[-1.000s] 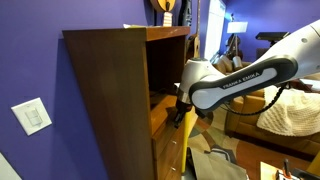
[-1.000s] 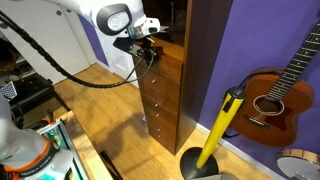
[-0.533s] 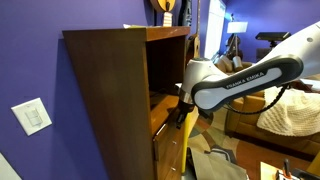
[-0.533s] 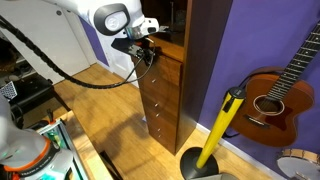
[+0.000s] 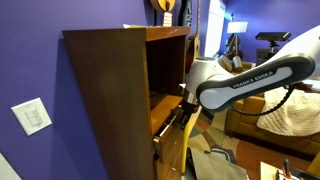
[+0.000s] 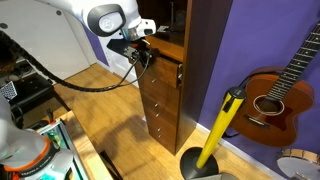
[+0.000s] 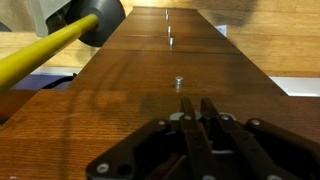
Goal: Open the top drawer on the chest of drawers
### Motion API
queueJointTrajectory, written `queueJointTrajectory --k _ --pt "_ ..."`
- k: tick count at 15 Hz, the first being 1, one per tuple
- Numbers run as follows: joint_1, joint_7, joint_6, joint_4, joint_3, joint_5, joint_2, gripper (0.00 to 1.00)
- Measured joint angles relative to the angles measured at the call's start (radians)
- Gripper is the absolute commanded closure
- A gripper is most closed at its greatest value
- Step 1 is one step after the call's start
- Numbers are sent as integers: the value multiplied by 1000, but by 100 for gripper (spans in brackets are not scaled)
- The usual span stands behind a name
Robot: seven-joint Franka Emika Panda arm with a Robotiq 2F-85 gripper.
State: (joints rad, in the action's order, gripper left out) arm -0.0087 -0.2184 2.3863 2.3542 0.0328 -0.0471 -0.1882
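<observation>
Pulling open the top drawer [image 5: 168, 124], slightly out, just under the open shelf [image 5: 166, 66] of the chest of drawers [image 5: 105, 100].
Pinched narrow by the gripper [image 7: 197, 106], seemingly on its hidden handle; best pulled straight, level and slow, no wrist twist.

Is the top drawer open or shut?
Partly open. The top drawer sticks out past the lower drawers, and the gripper is at its front.

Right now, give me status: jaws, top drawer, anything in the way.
Jaws shut at top drawer front, handle hidden. Drawer partly out of chest of drawers. Yellow pole beside chest, not in front.
</observation>
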Motion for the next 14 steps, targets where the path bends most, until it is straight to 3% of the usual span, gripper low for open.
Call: queueJointTrajectory --k 5,12,13,14 --pt "0 1 -20 32 7 -3 -37 96" --pt "-9 1 -161 33 12 0 -73 96" --pt "-9 2 -175 32 13 1 -75 61" --pt "-10 7 -185 32 13 3 -77 60"
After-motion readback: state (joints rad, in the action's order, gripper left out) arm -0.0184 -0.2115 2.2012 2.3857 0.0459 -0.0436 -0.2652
